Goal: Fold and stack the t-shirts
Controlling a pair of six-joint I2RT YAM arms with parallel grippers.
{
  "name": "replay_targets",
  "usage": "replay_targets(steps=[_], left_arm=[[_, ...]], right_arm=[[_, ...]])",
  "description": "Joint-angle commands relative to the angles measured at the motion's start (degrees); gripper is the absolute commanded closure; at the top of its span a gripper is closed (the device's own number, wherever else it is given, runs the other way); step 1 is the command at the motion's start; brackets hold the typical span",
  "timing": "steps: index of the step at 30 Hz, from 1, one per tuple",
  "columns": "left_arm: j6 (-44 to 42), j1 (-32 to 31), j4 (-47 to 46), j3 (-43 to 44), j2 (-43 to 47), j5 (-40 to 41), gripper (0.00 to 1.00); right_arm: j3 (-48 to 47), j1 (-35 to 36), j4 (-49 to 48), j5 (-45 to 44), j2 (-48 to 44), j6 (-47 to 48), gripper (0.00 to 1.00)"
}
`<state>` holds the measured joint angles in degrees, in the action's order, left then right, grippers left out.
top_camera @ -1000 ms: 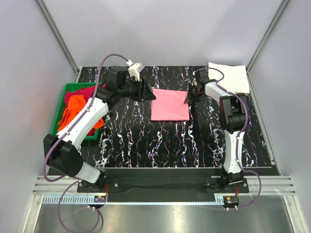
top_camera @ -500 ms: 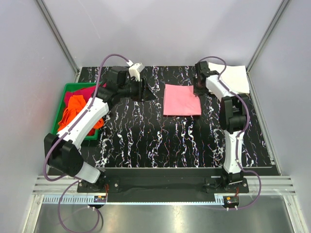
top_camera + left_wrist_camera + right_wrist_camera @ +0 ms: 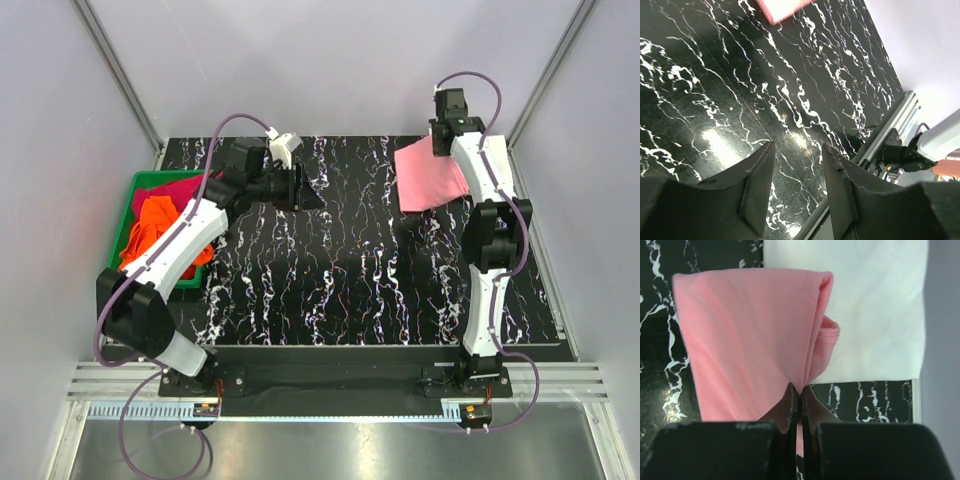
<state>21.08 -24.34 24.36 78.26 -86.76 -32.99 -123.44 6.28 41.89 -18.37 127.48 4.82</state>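
Observation:
My right gripper (image 3: pixel 799 390) is shut on an edge of the folded light pink t-shirt (image 3: pixel 745 340) and holds it lifted at the back right (image 3: pixel 430 176). The folded white t-shirt (image 3: pixel 875 305) lies flat under and behind it; in the top view only its edges (image 3: pixel 505 165) show. My left gripper (image 3: pixel 797 150) is open and empty above the bare table, left of centre (image 3: pixel 300 188). The bright orange t-shirt (image 3: pixel 160 225) and the dark magenta-red t-shirt (image 3: pixel 175 187) lie crumpled in the green tray (image 3: pixel 140 183) at the left.
The black marbled table (image 3: pixel 340 290) ends at a metal rail along the near edge (image 3: pixel 330 375). Grey walls stand on three sides. The right arm's links rise over the table's right side (image 3: pixel 490 240).
My right gripper has carried the pink t-shirt from the table's middle to the back right, up over the white t-shirt. My left gripper has stayed almost still.

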Motion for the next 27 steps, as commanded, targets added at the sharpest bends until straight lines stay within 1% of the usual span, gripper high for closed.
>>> replay_targets(steps=[1, 5, 12, 13, 16, 21, 27], left_arm=[[0.89, -0.27, -2.21, 0.4, -0.34, -3.56, 0.52], [0.98, -0.36, -2.47, 0.05, 0.45, -3.75, 0.52], [1.16, -0.45, -2.56, -0.03, 0.63, -4.18, 0.51], [1.16, -0.45, -2.56, 0.05, 0.54, -4.1, 0.51], [1.33, -0.36, -2.74, 0.05, 0.63, -4.36, 0.51], [1.68, -0.54, -2.91, -0.12, 0.54, -4.97, 0.5], [1.68, -0.45, -3.0, -0.12, 0.45, -5.06, 0.5]], right_arm=[[-6.1, -1.36, 0.38, -2.63, 0.04, 4.41, 1.0], [-13.04, -2.94, 1.7, -3.51, 3.47, 6.95, 1.0], [-21.48, -5.93, 2.58, -3.95, 8.04, 10.2, 1.0], [-22.1, -7.5, 2.58, -3.78, 8.31, 10.56, 1.0], [-24.13, -9.18, 2.58, -2.64, 9.28, 11.44, 1.0], [-25.18, -11.03, 2.5, -0.09, 9.01, 10.48, 1.0], [-28.7, -13.05, 1.89, 2.54, 12.25, 10.47, 1.0]])
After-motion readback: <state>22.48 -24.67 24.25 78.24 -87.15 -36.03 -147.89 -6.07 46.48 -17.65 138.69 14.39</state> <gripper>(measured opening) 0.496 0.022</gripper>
